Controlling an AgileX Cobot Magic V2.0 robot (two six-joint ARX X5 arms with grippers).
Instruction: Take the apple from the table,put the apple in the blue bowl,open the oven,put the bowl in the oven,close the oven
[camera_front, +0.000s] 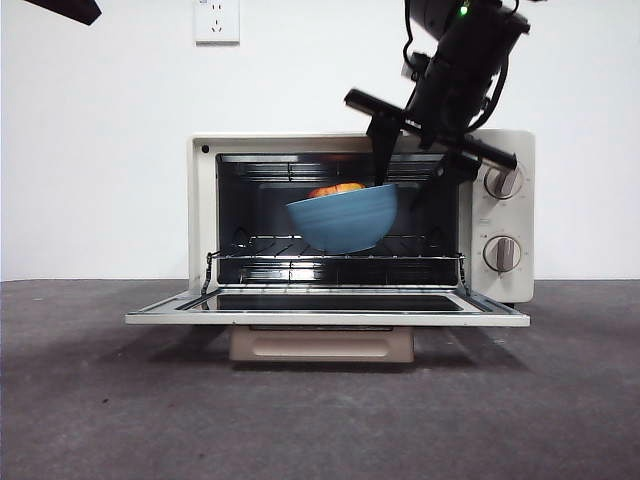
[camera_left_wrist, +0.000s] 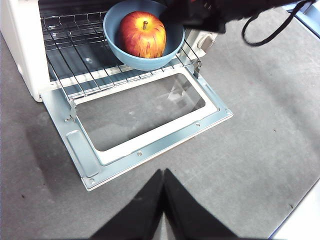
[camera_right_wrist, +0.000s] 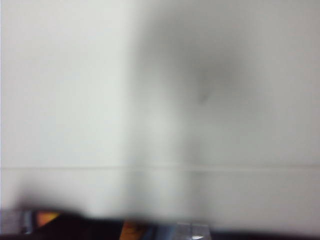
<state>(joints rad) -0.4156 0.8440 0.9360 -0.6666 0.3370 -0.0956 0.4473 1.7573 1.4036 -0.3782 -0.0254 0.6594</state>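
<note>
**Bowl with apple inside the open oven**

Surface (camera_front: 90, 400): dark grey, mottled, pale scuffs. It carries the oven; you'll see nothing else standing on it.

Oven (camera_front: 205, 215): cream-white, on the surface, with its door (camera_front: 330, 316) dropped flat toward the front and the glass pane facing up. The wire rack (camera_front: 260, 256) sits in the oven cavity, and in the left wrist view it reaches out a little over the door hinge. Two round knobs (camera_front: 501, 253) sit one above the other on the oven's panel, beside the cavity.

Right arm: big and dark, comes down from above the oven's knob side. Your right pincer (camera_front: 385, 165) is at the top of the oven mouth, part open at the rim of the blue bowl. The right wrist view is blurred pale, with only slivers of orange and blue at its edge, so take the pincer's position from the front view.

Blue bowl (camera_left_wrist: 145, 62): inside the oven mouth, tilted, its low side away from the oven's knobs. Whether its base touches the rack you cannot tell from these views.

Apple (camera_left_wrist: 142, 34): red with yellow streaks, stem up, lying in the blue bowl.

Left pincer (camera_left_wrist: 163, 200): tips together, holding nothing, hovering above the surface well out in front of the oven door.
</note>
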